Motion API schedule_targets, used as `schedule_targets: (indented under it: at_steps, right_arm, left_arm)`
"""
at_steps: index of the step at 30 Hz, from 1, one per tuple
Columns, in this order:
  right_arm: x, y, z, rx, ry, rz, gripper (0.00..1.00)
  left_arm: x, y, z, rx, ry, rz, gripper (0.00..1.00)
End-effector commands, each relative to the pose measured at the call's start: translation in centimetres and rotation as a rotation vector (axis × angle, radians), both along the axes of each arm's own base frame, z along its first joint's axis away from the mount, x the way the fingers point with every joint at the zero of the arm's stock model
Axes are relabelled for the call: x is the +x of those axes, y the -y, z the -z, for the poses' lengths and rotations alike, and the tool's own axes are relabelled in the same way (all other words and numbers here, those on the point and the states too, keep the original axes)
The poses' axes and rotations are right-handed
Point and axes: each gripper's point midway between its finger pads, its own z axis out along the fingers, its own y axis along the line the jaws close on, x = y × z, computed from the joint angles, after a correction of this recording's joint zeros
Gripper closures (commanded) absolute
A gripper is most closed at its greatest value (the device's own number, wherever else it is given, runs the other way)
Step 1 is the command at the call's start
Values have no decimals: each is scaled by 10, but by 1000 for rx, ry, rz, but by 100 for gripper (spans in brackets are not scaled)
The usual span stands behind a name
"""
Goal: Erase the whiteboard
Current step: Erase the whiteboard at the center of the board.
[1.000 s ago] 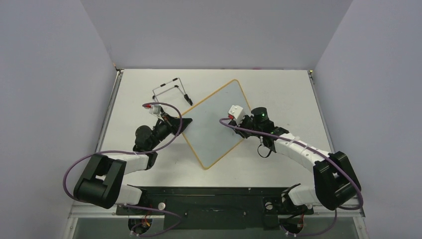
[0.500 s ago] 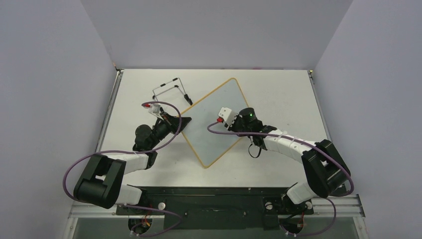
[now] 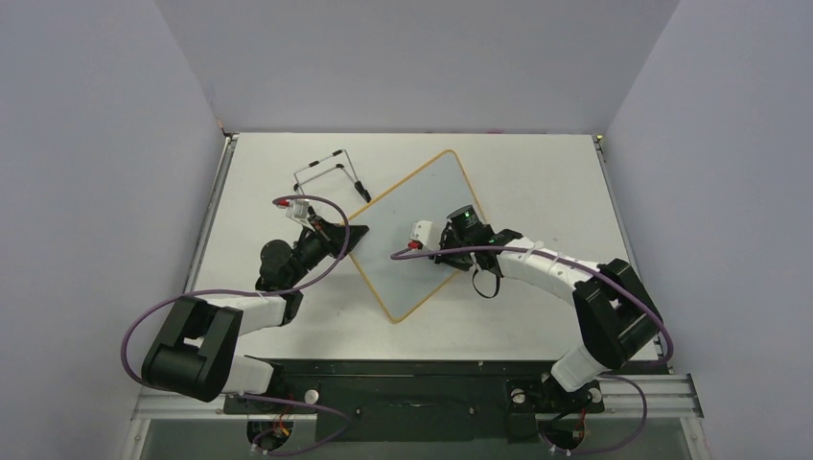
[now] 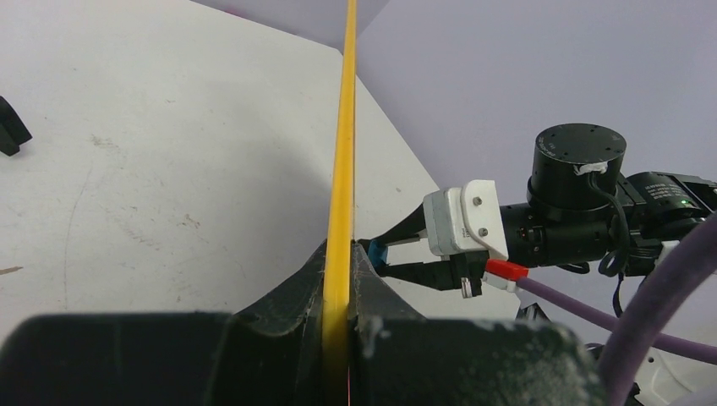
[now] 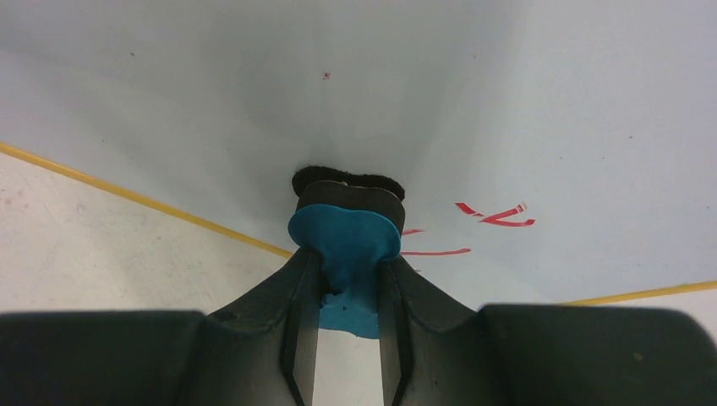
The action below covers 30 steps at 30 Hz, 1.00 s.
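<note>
The whiteboard (image 3: pixel 422 196) lies turned like a diamond in the middle of the table, white face up inside a thin yellow frame. My left gripper (image 3: pixel 353 237) is shut on its left corner, and the frame edge (image 4: pixel 342 152) runs between the jaws of that gripper (image 4: pixel 340 254). My right gripper (image 5: pixel 347 262) is shut on a blue eraser (image 5: pixel 347 237), whose black felt presses on the board face (image 5: pixel 507 101). Red pen strokes (image 5: pixel 499 216) remain just right of the eraser. In the top view the right gripper (image 3: pixel 410 247) is over the board's right part.
A thin black wire stand (image 3: pixel 331 177) sits on the table behind the board's left corner. Grey walls close the table on three sides. The right arm's purple cable (image 3: pixel 451 254) loops over the board.
My right gripper has come down a little with the eraser and turned. The left gripper and the board have stayed put.
</note>
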Motion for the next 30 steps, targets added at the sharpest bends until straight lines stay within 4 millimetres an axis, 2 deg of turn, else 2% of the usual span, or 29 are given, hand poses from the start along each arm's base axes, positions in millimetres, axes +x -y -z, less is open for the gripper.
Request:
schedule_targets:
  at_steps: [1,2,5,9,11,13,16,18,21,23,25,28,30]
  right_arm:
    - [28,-9,-35,133,98,138,100]
    - [39,-6,-47,165,144,184,100]
    - [53,17,-51,194,162,292,100]
    - [54,35,-33,127,105,326,100]
    - [51,36,-22,93,62,312,100]
    - [41,27,-17,84,28,255,100]
    - [19,0,-16,96,-11,121,100]
    - [17,-10,-24,130,-1,105,100]
    - [34,-14,-46,218,61,184,100]
    - [53,0,-59,257,119,304,100]
    - [65,17,-61,268,143,394,100]
    - [74,40,-51,235,132,467,100]
    - [73,46,-42,201,104,474,100]
  left_arm:
    - [-6,6,-55,-52,179,42,100]
    - [-6,6,-54,-51,179,43,100]
    - [-6,7,-53,-50,175,46,100]
    - [-6,9,-54,-51,176,51,100]
    - [-7,9,-54,-52,179,52,100]
    - [-7,9,-54,-50,177,49,100]
    - [-6,9,-54,-47,176,49,100]
    - [-6,9,-54,-46,176,49,100]
    - [-7,9,-53,-43,175,49,100]
    - [-7,9,-52,-43,173,51,100]
    - [-7,10,-53,-44,175,54,100]
    - [-8,11,-53,-45,176,56,100]
    - [-8,12,-52,-44,174,57,100]
